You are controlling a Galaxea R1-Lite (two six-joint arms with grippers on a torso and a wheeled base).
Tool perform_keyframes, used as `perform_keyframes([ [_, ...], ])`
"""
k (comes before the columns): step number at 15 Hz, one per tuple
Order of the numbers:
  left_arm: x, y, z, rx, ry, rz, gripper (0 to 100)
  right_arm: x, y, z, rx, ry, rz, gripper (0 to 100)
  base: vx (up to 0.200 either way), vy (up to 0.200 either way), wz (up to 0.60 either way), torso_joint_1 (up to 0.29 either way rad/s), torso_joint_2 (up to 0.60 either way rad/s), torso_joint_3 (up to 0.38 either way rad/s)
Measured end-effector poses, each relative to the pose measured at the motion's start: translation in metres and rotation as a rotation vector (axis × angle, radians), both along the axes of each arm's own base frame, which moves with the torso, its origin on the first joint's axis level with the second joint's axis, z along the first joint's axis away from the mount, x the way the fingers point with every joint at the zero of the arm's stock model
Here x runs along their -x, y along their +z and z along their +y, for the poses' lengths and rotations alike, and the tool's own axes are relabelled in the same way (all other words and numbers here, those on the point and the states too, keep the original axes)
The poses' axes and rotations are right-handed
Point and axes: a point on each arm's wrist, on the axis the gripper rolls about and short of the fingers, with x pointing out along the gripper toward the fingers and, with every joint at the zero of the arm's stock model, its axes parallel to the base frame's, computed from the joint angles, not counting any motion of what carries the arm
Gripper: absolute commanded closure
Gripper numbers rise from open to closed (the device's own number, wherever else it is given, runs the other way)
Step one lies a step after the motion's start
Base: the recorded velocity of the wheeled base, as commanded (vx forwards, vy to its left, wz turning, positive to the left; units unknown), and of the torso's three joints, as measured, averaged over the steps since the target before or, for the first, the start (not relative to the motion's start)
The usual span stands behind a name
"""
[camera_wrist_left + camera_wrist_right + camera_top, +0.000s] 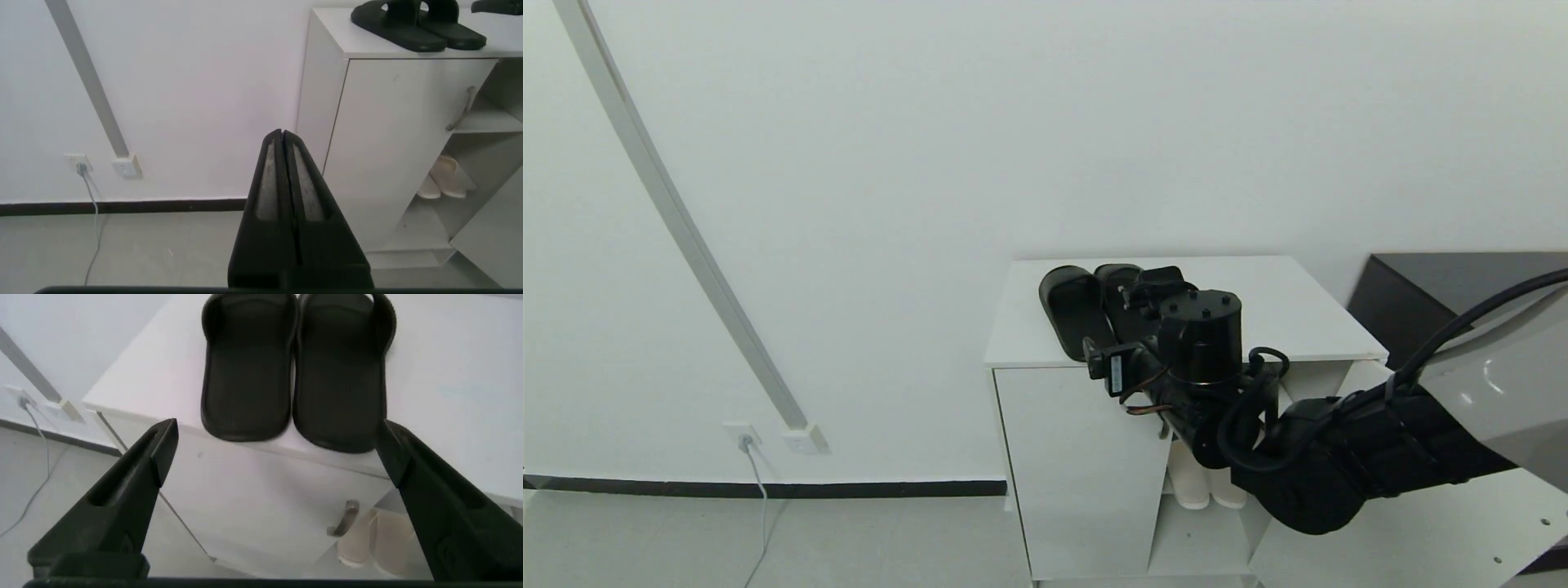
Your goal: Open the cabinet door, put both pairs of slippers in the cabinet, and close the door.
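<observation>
Currently the black slippers (pixel 294 367) lie side by side on top of the cabinet (pixel 1078 457), soles down, at its front left part. The right gripper (pixel 278 433) hangs just before their near ends with its jaws spread wide and nothing between them; contact with the slippers is not seen. The left gripper (pixel 282 204) is well apart from the cabinet, off to its left side, with fingers pressed flat together and holding nothing. The cabinet's right side stands open (the left door panel is shut, its handle (pixel 350 516) at the inner edge). The white slippers (pixel 445 175) stand inside on a lower shelf. A wall socket (pixel 742 437) sits low on the wall.
</observation>
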Motion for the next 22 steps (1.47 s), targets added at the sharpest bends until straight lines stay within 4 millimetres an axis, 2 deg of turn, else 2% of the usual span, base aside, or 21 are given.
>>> perform_keyframes([
  [9,0.0,0.0,0.0,0.0,0.0,0.0,100,-0.002,-0.012,0.002,0.022,0.045,0.035,0,0.2,0.0,0.0,0.005,0.0,0.003],
  [14,0.0,0.0,0.0,0.0,0.0,0.0,100,-0.015,-0.025,0.002,0.036,0.059,0.059,0,0.0,0.0,0.0,0.0,0.0,0.0],
  [22,0.0,0.0,0.0,0.013,0.001,-0.001,100,-0.048,-0.033,0.02,0.03,0.049,0.053,0,0.0,0.0,0.0,0.0,0.0,0.0],
])
